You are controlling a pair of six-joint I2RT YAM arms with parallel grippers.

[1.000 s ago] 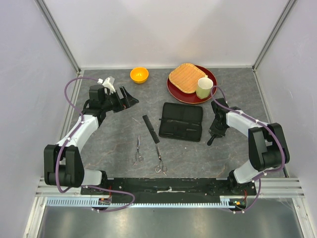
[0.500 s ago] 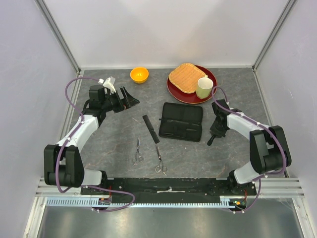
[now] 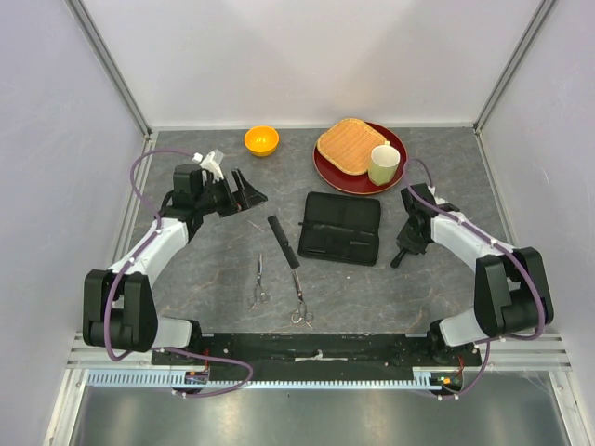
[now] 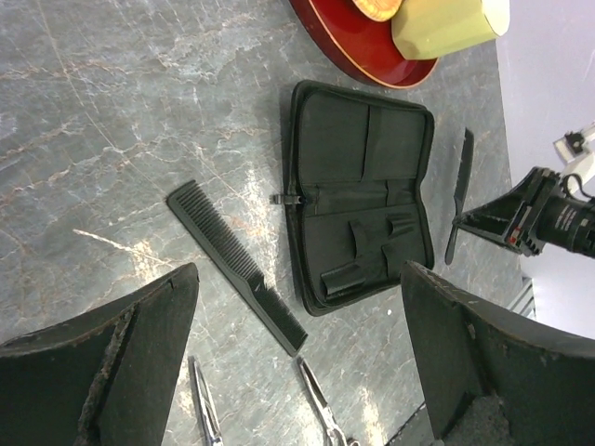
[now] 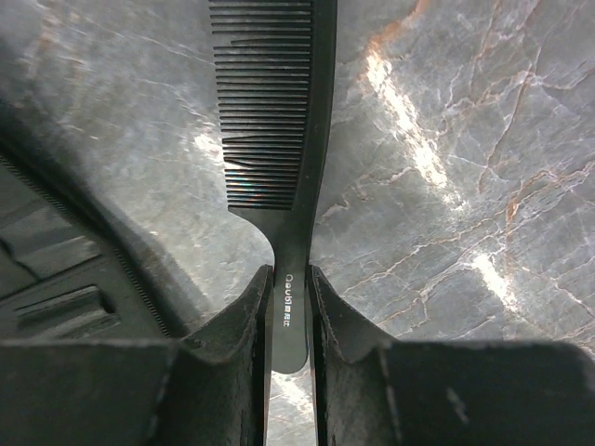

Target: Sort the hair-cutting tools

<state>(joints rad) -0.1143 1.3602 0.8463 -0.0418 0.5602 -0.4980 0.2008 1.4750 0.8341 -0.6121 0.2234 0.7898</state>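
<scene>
My right gripper is shut on the handle of the shorter black handled comb, just right of the open black zip case; from above, the comb's tip pokes out below that gripper. The long straight black comb lies left of the case. Two slim silver scissors lie nearer the front. My left gripper hangs open over the table's left side. Its wrist view looks past its wide-apart fingers at the long comb and the case.
At the back stand an orange bowl and a red plate carrying a tan square slab and a pale green cup. Grey walls close in the table on three sides.
My right gripper's jaws have closed on the handled comb's handle. My left gripper has drifted a little to the right, still open.
</scene>
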